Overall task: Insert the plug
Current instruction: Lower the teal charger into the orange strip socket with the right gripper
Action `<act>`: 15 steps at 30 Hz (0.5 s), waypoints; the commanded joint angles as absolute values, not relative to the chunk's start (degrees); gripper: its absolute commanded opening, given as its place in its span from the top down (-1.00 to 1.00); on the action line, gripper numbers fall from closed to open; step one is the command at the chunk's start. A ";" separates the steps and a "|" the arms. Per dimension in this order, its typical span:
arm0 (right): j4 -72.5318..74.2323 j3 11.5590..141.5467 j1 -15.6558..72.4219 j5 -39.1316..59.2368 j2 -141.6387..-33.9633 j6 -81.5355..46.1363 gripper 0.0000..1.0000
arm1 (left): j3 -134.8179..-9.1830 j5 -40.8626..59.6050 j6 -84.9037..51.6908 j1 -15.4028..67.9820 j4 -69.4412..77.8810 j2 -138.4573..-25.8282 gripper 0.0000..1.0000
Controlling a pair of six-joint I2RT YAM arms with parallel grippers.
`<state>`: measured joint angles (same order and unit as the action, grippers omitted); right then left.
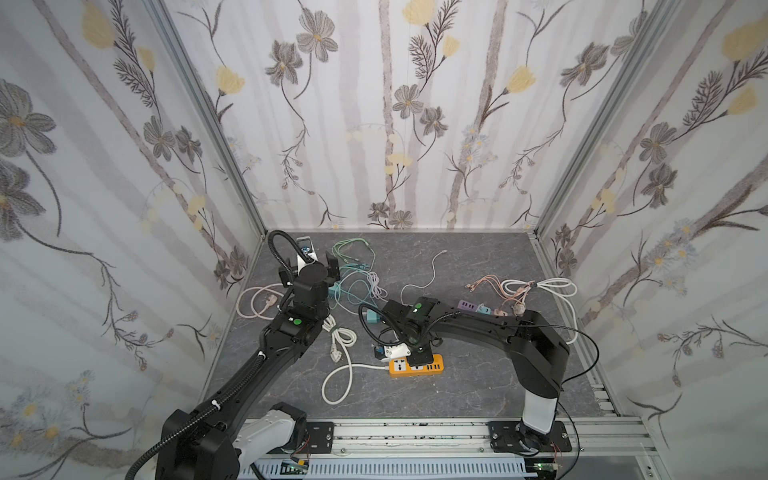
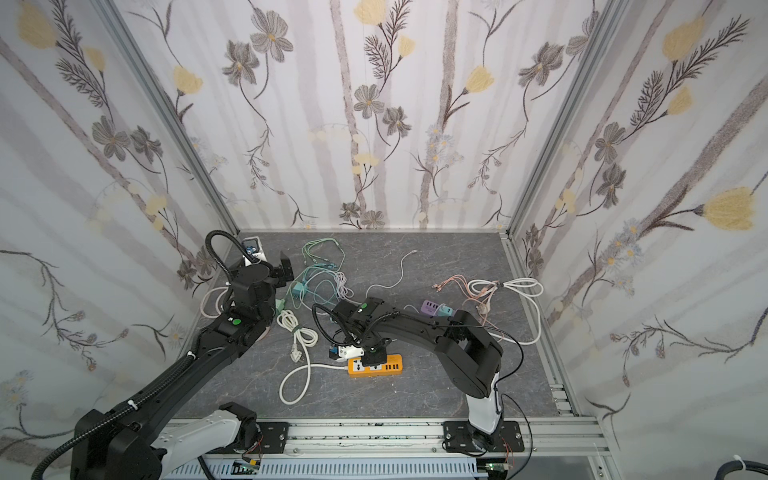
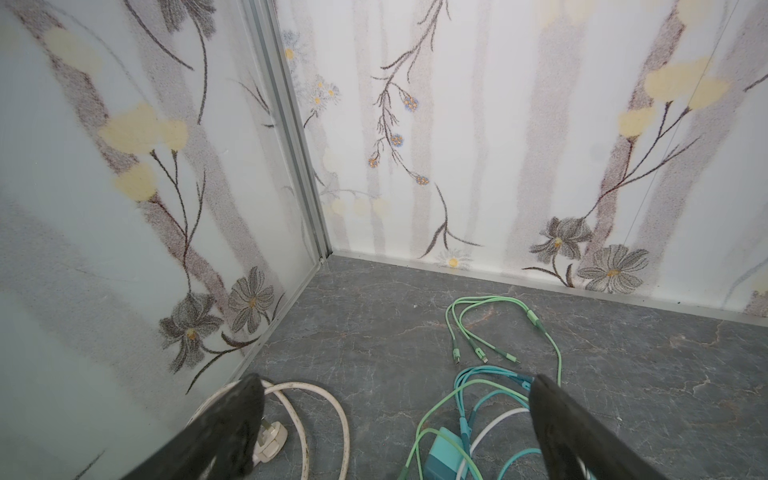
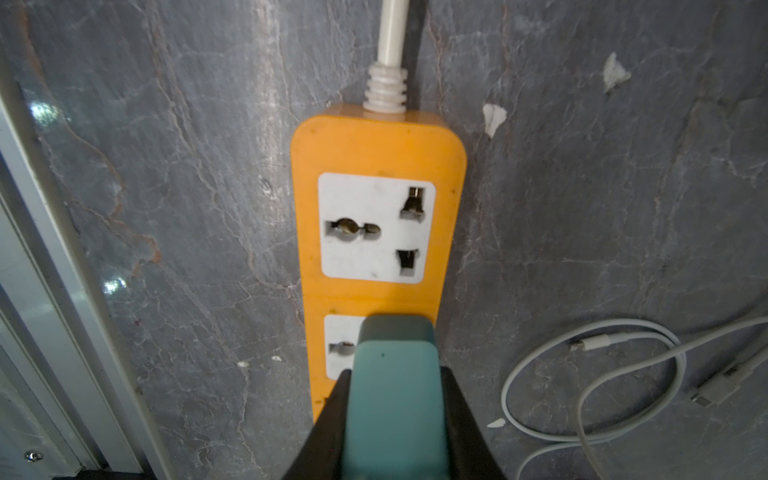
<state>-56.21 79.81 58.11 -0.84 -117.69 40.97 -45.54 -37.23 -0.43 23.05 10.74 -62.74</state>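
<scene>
Firmly clenched on the teal plug (image 4: 395, 386), right jaws, low over the orange strip (image 4: 376, 141) flat on the table (image 4: 166, 208). Plug covering most of the second socket (image 4: 337, 347); seated or not, cannot tell. First socket (image 4: 376, 227), nearer the cord (image 4: 390, 37), free. Left jaws gaping wide, holding nothing, well apart by the back-left corner, above green cables (image 3: 532, 320) and a white cable (image 3: 309, 387).
</scene>
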 commanded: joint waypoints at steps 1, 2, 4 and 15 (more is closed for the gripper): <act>-55.98 79.52 58.27 1.46 -118.33 39.28 0.37 | -46.23 -37.10 -1.31 22.98 10.63 -63.15 -1.00; -56.24 79.73 58.26 2.12 -118.17 39.09 0.32 | -46.32 -37.08 -1.40 22.94 10.60 -63.27 -1.00; -57.02 80.73 58.25 3.91 -117.87 38.53 0.23 | -46.45 -36.71 -1.33 22.86 10.55 -63.70 -1.00; -57.57 79.60 58.01 4.94 -114.74 38.23 -0.21 | -47.74 -37.77 -2.46 22.85 9.60 -65.57 -1.00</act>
<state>-57.30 80.03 58.08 2.85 -115.44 38.41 -47.35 -36.05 -0.91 22.94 8.67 -65.45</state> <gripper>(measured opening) 0.599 0.997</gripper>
